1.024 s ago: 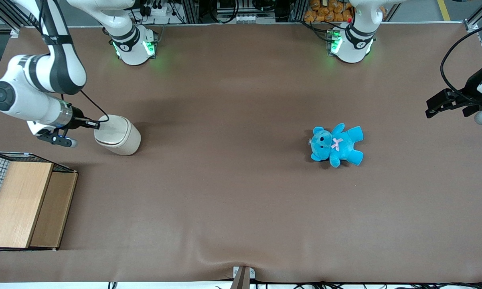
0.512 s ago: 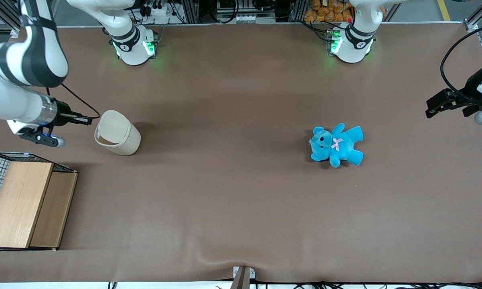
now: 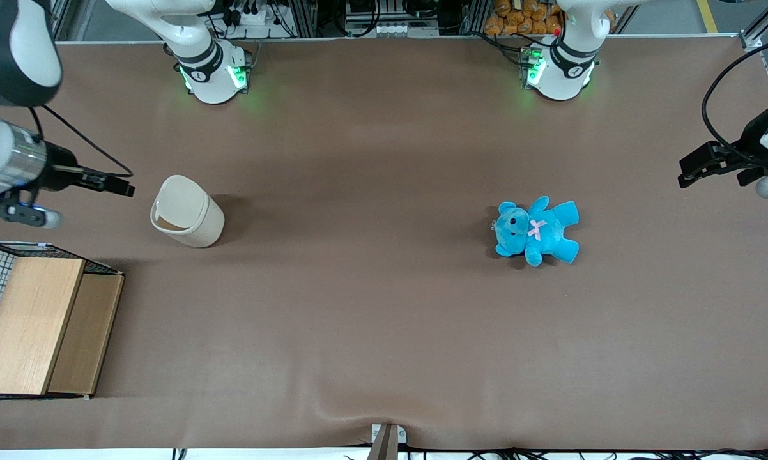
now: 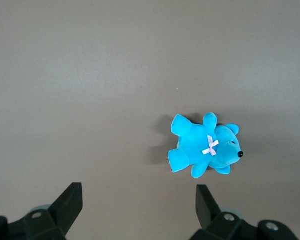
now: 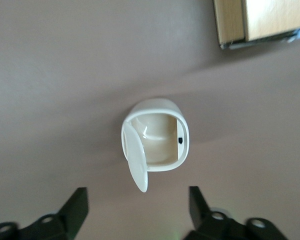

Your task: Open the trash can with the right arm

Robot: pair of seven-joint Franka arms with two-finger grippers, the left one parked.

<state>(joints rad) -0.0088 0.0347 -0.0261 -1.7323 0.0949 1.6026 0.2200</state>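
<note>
The cream-beige trash can (image 3: 195, 220) stands on the brown table toward the working arm's end. Its flip lid (image 3: 178, 199) is swung up, and the hollow inside shows in the right wrist view (image 5: 157, 137), with the lid (image 5: 136, 162) standing on edge. My right gripper (image 3: 123, 188) is open and empty. It hangs beside the can, apart from it, toward the working arm's end of the table. In the right wrist view the gripper (image 5: 137, 210) has its two black fingers (image 5: 75, 207) spread wide, with the lid's tip between and above them, not touching.
A light wooden box with a wire-mesh side (image 3: 36, 326) sits nearer the front camera than the can; its corner shows in the right wrist view (image 5: 260, 20). A blue teddy bear (image 3: 536, 231) lies toward the parked arm's end and shows in the left wrist view (image 4: 205, 150).
The gripper was at the can's lid a second ago; the lid has flipped open. The gripper has drawn away from the can toward the working arm's end of the table.
</note>
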